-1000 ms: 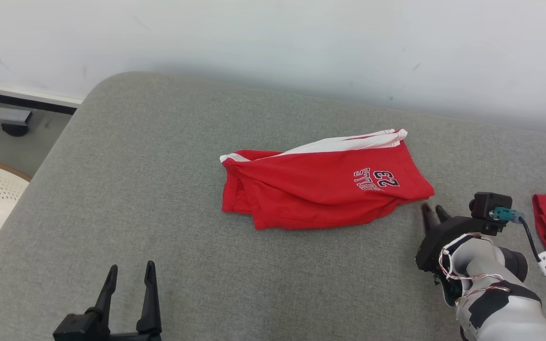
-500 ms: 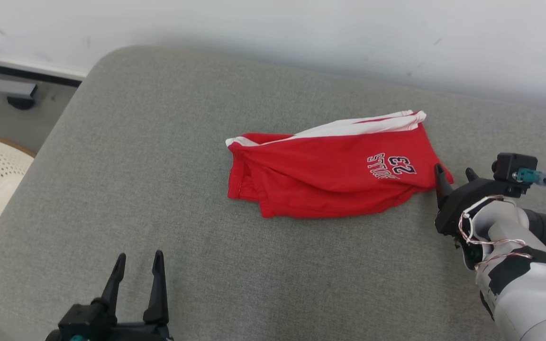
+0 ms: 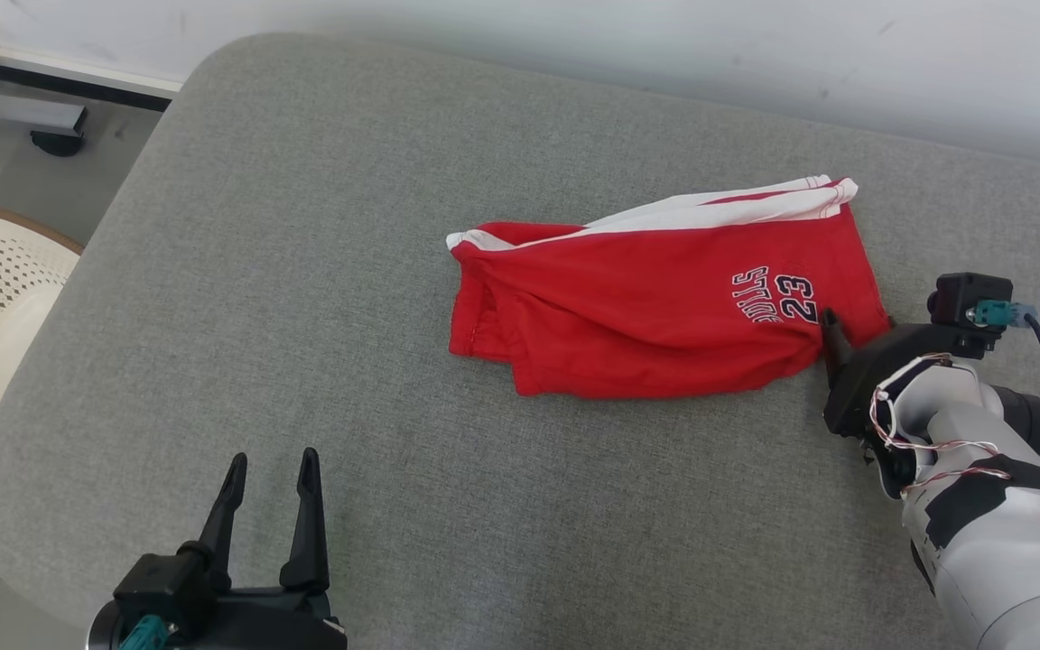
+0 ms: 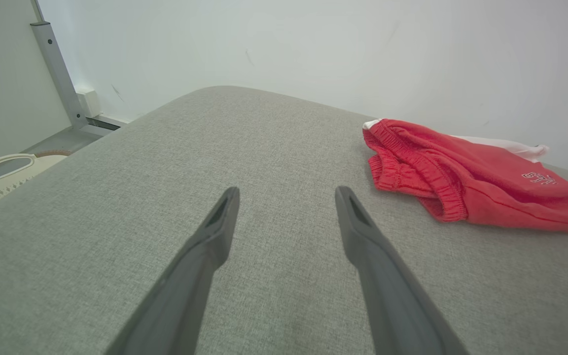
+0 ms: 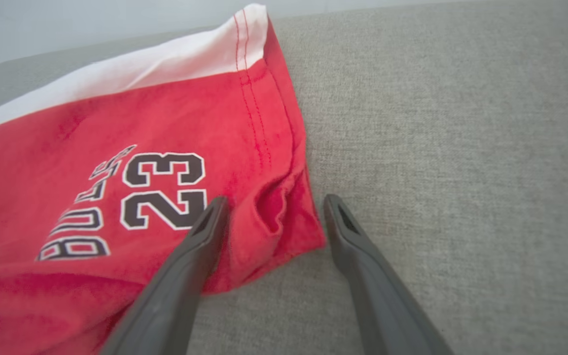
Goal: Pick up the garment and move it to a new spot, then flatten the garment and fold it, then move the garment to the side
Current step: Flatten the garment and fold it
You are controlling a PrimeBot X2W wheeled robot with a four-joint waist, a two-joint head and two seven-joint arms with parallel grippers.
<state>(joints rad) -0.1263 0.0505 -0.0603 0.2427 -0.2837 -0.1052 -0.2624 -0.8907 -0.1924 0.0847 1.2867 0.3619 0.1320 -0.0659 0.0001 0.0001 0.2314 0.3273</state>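
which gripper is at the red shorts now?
The right gripper: its open fingers straddle the hem corner of the shorts by the 23 print. The left gripper is open over bare grey cushion.

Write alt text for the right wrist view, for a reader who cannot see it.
The open right gripper straddles a corner of red shorts printed 23, lying on a grey fabric surface. A white band edges the shorts' far side.

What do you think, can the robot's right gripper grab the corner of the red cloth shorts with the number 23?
Probably yes. The right gripper is open, and the corner of the red cloth shorts lies between its jaws on the grey padded surface. Nothing seems to be in the way.
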